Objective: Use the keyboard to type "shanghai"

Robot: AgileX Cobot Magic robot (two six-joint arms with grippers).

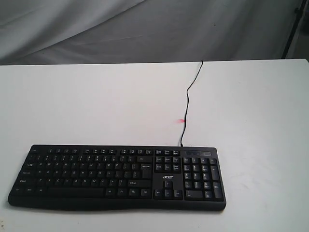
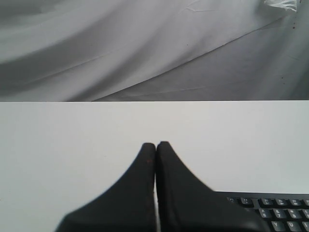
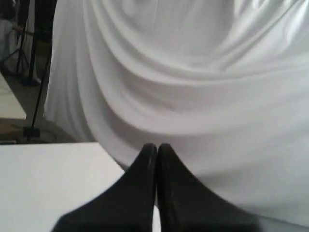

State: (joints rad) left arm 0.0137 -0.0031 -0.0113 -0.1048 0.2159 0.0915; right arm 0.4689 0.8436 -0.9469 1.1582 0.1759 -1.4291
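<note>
The keyboard (image 1: 116, 176) lay flat at the near edge of the table (image 1: 72, 106), left of the middle, with its long side running left to right. It was black with white key legends. Its number pad (image 1: 203, 176) sat at the right end, and a small white "acer" logo (image 1: 167, 177) showed just left of that pad, above the arrow keys. A thin black cable (image 1: 188, 104) left the keyboard's far edge near the right end and ran in a loose wavy line across the white tabletop to the table's far edge. A small red mark (image 1: 182, 120) showed on the cable partway along.

No arm appeared in the exterior view, and nothing touched the keys. In the left wrist view the left gripper (image 2: 155, 145) had its two black fingers pressed together tip to tip, holding nothing. It sat above bare table, with one corner of the keyboard (image 2: 275, 210) showing just beside the fingers. The right gripper (image 3: 157, 146) was likewise closed tight and empty, over a corner of the table with the keyboard out of its view.

Behind the table hung a draped white cloth (image 1: 145, 29). A dark stand (image 3: 36, 96) stood on the floor beside the cloth in the right wrist view.
</note>
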